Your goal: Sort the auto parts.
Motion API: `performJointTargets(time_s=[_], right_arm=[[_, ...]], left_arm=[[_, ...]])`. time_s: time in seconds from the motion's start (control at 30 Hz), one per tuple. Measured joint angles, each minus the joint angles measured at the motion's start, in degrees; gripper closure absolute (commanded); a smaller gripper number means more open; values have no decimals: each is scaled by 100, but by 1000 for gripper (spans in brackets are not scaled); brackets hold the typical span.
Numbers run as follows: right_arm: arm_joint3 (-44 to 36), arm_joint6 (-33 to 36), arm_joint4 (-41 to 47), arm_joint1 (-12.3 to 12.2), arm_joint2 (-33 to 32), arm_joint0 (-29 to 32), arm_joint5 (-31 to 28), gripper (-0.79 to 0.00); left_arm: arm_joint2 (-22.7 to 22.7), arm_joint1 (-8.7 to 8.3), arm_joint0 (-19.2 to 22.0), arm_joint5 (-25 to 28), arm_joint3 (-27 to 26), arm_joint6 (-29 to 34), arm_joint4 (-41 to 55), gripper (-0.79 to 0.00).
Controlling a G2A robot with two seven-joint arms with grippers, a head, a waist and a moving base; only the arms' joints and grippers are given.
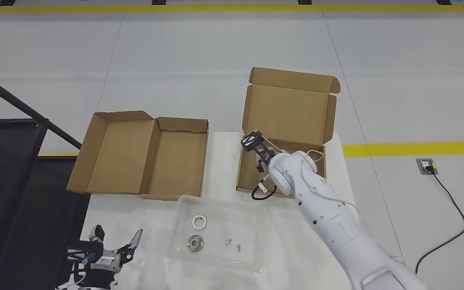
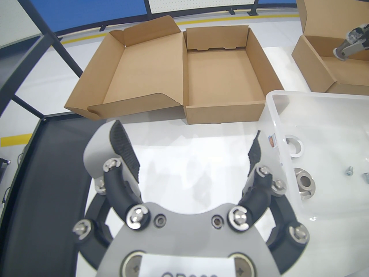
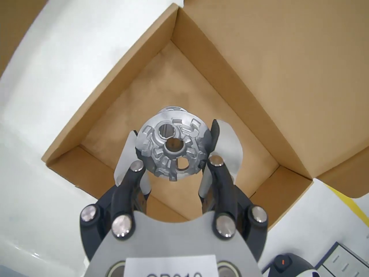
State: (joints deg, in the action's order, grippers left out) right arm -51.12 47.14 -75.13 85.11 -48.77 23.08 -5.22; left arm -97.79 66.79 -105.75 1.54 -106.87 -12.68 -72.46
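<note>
worktop [image 1: 223, 161]: white, carrying two cardboard boxes and a clear bin.
left box [image 1: 180, 158]: at about 10 o'clock on the worktop, lying open, with its lid flap folded flat out toward 9 o'clock. Its tray floor is bare.
right box [image 1: 290, 112]: at about 2 o'clock, well apart from the left box, with its lid standing up at the 12 o'clock side.
clear bin [image 1: 243, 217]: at about 6 o'clock, just beside the left box's near wall, with the small metal parts lying on its floor.
right jaws: above the right box, near its 10 o'clock corner, closed in on the toothed hub from both sides.
left jaws: spread wide with nothing between them, at about 8 o'clock by the worktop's edge, beside the bin's 9 o'clock wall.
toothed hub [image 3: 173, 148]: grey cast metal with raised teeth and a centre bore, gripped over the right box's floor. It does not touch the cardboard.
flanged collar [image 1: 194, 244]: in the bin toward 7 o'clock.
ring [image 1: 198, 222]: pale, just at 12 o'clock of the collar and apart from it.
screws [image 1: 233, 244]: two, close together, at 3 o'clock of the collar.
</note>
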Motion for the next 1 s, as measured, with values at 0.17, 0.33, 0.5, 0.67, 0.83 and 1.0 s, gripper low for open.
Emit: performJointTargets(time_s=[0.17, 0.33, 0.5, 0.67, 0.83, 1.0], right_arm=[[605, 28, 223, 170, 186, -216, -114, 0], [1102, -89, 338, 318, 305, -389, -121, -92], [1515, -206, 433, 435, 365, -526, -143, -610], [1816, -347, 536, 534, 385, -635, -169, -785], [1927, -378, 567, 579, 366, -723, -205, -727], [1798, -384, 569, 554, 255, -769, -172, -785]], left_arm=[[0, 0, 0, 0, 0, 0, 0, -785], [0, 0, 0, 0, 0, 0, 0, -785], [0, 0, 0, 0, 0, 0, 0, -785], [0, 0, 0, 0, 0, 0, 0, -785], [0, 0, 0, 0, 0, 0, 0, -785], [0, 0, 0, 0, 0, 0, 0, -785]])
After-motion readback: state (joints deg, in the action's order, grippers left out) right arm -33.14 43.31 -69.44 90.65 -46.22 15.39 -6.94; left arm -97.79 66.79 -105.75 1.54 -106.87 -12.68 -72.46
